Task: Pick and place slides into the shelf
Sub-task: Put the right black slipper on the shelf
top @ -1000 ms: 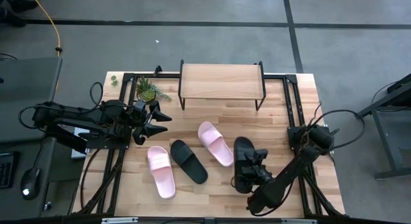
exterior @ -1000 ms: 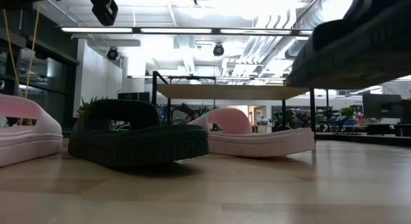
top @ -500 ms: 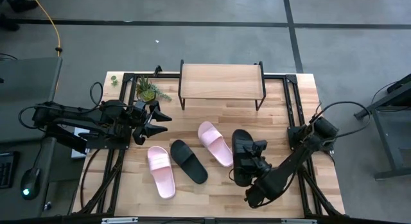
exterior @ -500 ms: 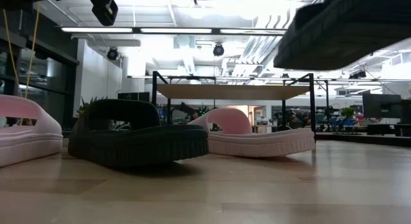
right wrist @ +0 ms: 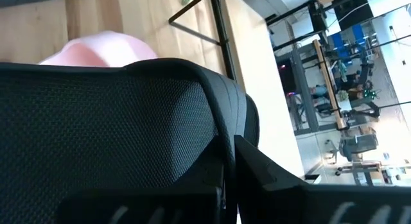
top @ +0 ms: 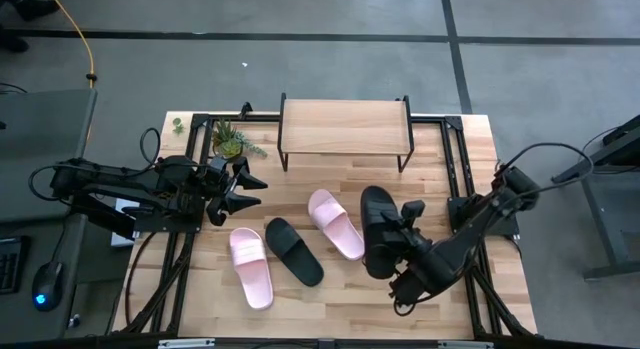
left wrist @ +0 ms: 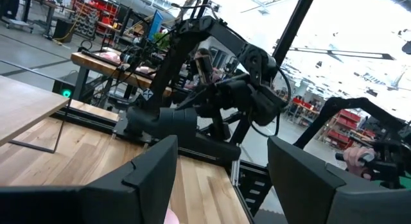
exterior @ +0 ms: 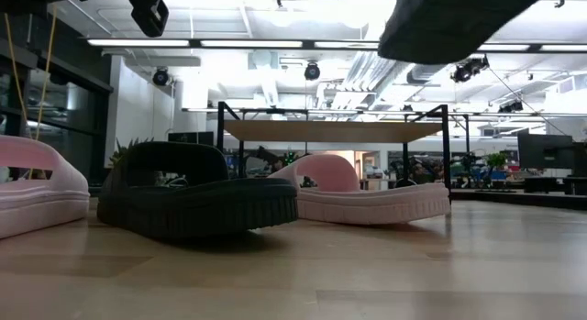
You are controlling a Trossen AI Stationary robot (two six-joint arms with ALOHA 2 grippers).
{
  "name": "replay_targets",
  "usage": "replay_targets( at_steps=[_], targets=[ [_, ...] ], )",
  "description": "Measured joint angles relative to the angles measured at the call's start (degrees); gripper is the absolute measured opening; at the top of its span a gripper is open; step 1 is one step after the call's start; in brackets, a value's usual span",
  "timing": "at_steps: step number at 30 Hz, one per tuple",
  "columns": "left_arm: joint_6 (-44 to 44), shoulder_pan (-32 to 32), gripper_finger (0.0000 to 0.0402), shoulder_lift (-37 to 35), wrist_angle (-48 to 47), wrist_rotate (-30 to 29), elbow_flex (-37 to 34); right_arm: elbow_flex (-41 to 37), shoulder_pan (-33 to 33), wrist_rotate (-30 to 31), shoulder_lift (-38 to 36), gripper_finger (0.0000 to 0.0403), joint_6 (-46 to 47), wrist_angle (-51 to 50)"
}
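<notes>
The shelf (top: 345,127) stands at the table's far edge, its plank top bare; it also shows in the low view (exterior: 335,130). Two pale pink slides (top: 250,266) (top: 335,223) and one black slide (top: 294,251) lie soles down on the table. My right gripper (top: 402,241) is shut on the second black slide (top: 376,229), held above the table right of the pink slide. In the low view only that slide's sole (exterior: 449,22) shows, high up. My left gripper (top: 248,189) hangs open and empty at the table's left, and shows in its own wrist view (left wrist: 221,185). My right gripper holds the black slide by its wide mesh strap (right wrist: 192,115), on the slide's right side. One finger (right wrist: 276,179) shows against the strap's edge; the other shows against the mesh. The fingers come from the table's near right. The slide is lifted clear, roughly level, lengthwise toward the shelf.
A small green plant (top: 232,141) stands at the far left beside the shelf. Black frame rails (top: 455,159) run along the table's left and right sides. Bare wood (top: 345,184) lies between the slides and the shelf.
My right gripper has risen with the black slide and carried it a little toward the table's far edge. In the low view the slide's sole has climbed to the picture's top. The slide stays roughly level.
</notes>
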Motion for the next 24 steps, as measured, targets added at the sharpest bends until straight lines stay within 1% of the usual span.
replay_targets(
  at_steps=[9,19,24],
  targets=[
    [0.0,0.0,0.0225,0.0,0.0,0.0,0.0,0.0,-1.1,1.8,-3.7,0.0,-3.3,0.0],
    [1.4,0.0,0.0225,0.0,-0.4,-1.0,0.0,0.0,-2.4,3.1,-3.9,0.0,-6.5,0.0],
    [2.8,0.0,0.0225,0.0,-0.4,-1.1,0.0,0.0,-4.3,5.2,-3.9,0.0,-8.1,0.0]
  ],
)
